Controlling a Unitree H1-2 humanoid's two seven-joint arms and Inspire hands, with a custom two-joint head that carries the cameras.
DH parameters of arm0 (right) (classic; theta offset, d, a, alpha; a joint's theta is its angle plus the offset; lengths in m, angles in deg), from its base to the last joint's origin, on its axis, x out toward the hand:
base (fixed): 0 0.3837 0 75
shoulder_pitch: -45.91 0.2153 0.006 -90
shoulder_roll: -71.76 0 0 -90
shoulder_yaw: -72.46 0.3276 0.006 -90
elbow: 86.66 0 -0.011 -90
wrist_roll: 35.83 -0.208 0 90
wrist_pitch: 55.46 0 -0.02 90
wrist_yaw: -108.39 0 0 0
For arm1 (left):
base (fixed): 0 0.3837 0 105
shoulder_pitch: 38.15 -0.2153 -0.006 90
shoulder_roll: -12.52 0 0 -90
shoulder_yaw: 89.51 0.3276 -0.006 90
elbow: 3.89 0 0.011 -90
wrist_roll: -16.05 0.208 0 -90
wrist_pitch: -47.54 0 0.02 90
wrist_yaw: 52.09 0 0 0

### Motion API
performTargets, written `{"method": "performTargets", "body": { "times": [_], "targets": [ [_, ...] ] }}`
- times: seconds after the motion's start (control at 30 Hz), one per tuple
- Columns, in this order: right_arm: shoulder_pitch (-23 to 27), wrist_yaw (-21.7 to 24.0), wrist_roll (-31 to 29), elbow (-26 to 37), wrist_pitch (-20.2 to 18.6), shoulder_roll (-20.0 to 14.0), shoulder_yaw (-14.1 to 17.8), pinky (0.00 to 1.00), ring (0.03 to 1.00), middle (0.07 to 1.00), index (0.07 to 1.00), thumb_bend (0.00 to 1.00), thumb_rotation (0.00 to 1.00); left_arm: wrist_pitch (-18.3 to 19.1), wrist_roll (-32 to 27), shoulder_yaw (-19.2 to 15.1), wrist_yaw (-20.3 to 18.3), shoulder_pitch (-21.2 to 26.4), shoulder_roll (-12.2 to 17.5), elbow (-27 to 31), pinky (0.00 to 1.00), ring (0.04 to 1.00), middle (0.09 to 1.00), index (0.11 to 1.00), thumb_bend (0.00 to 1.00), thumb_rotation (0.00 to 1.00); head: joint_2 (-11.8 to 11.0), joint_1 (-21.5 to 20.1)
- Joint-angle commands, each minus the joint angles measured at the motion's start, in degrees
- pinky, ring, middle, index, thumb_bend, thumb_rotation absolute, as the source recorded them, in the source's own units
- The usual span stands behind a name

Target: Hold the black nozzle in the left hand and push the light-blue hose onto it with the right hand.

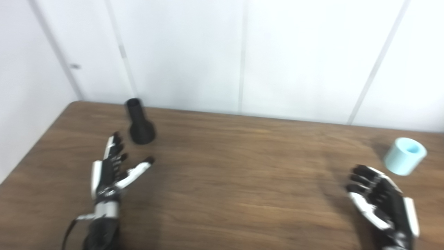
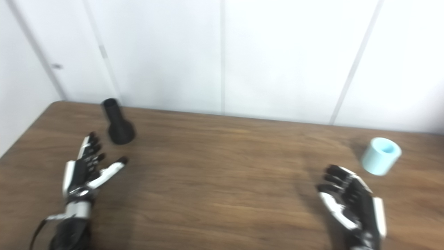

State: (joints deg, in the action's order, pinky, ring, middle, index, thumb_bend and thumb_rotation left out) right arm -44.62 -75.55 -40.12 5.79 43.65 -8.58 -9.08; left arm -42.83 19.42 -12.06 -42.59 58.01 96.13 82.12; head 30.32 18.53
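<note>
The black nozzle (image 1: 139,122) stands upright on the wooden table (image 1: 236,166) at the far left, wide base down, narrow tube up. My left hand (image 1: 112,168) is open and empty, a little in front of the nozzle and slightly to its left, fingers spread toward it. The light-blue hose piece (image 1: 404,156), a short cylinder, stands at the far right, open end up. My right hand (image 1: 380,201) is only slightly open and empty, in front of the hose and to its left. Neither hand touches its object.
A white panelled wall (image 1: 242,52) rises right behind the table's far edge. The table's left edge (image 1: 38,139) runs close to the left hand. Bare wood lies between the two hands.
</note>
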Motion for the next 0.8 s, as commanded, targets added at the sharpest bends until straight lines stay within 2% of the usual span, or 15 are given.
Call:
{"method": "performTargets", "body": {
  "times": [0.0, 0.13, 0.2, 0.27, 0.43, 0.53, 0.7, 0.77],
  "targets": [
    [0.65, 1.27, -1.56, -1.07, 2.12, -1.44, 0.90, 0.64, 0.711, 0.711, 0.682, 0.26, 0.00, 1.34, 0.85, 1.15, 1.15, 0.09, -2.15, -0.98, 0.93, 0.968, 0.980, 1.000, 0.97, 0.30, -0.01, 0.88],
    [1.65, 2.40, -3.49, -3.24, 3.21, -2.87, 2.12, 0.63, 0.699, 0.710, 0.683, 0.26, 0.00, 1.35, 0.82, 1.51, 2.51, 0.90, -4.54, -1.09, 0.94, 0.982, 0.992, 1.000, 0.96, 0.27, -0.70, 7.22],
    [2.14, 3.01, -4.40, -3.73, 2.59, -3.57, 2.61, 0.58, 0.676, 0.691, 0.659, 0.28, 0.15, 1.70, 1.78, 2.06, 3.43, 1.48, -5.57, -1.15, 0.95, 0.988, 0.995, 1.000, 0.96, 0.27, -1.00, 10.14],
    [2.76, 3.44, -4.47, -4.65, 2.64, -4.42, 2.91, 0.56, 0.662, 0.681, 0.648, 0.29, 0.21, 1.72, 2.65, 2.68, 4.26, 2.31, -6.21, -2.06, 0.94, 0.991, 0.997, 1.000, 0.96, 0.27, -1.48, 13.69],
    [3.47, 5.17, -6.31, -7.05, 3.93, -5.44, 3.44, 0.53, 0.636, 0.652, 0.616, 0.38, 0.33, 1.84, 2.09, 2.29, 6.44, 4.26, -7.99, -3.52, 0.91, 0.978, 0.994, 1.000, 0.97, 0.26, -2.03, 15.63],
    [3.45, 5.21, -6.27, -7.16, 3.51, -5.63, 3.57, 0.52, 0.622, 0.636, 0.598, 0.41, 0.37, 1.52, 1.40, 1.84, 6.98, 4.95, -8.01, -4.64, 0.91, 0.994, 1.000, 1.000, 0.96, 0.25, -2.22, 16.48],
    [3.59, 4.70, -4.62, -7.72, 5.03, -5.79, 3.55, 0.49, 0.607, 0.626, 0.586, 0.46, 0.45, 1.09, 2.29, 1.31, 8.68, 6.00, -7.54, -6.82, 0.91, 0.982, 0.996, 1.000, 0.97, 0.25, -2.26, 16.94],
    [3.55, 4.56, -5.01, -7.56, 4.67, -5.56, 3.73, 0.48, 0.597, 0.617, 0.577, 0.49, 0.46, 1.03, 2.42, 1.11, 9.06, 6.31, -7.28, -7.42, 0.90, 0.973, 0.991, 1.000, 0.96, 0.24, -2.22, 16.51]
  ]
}}
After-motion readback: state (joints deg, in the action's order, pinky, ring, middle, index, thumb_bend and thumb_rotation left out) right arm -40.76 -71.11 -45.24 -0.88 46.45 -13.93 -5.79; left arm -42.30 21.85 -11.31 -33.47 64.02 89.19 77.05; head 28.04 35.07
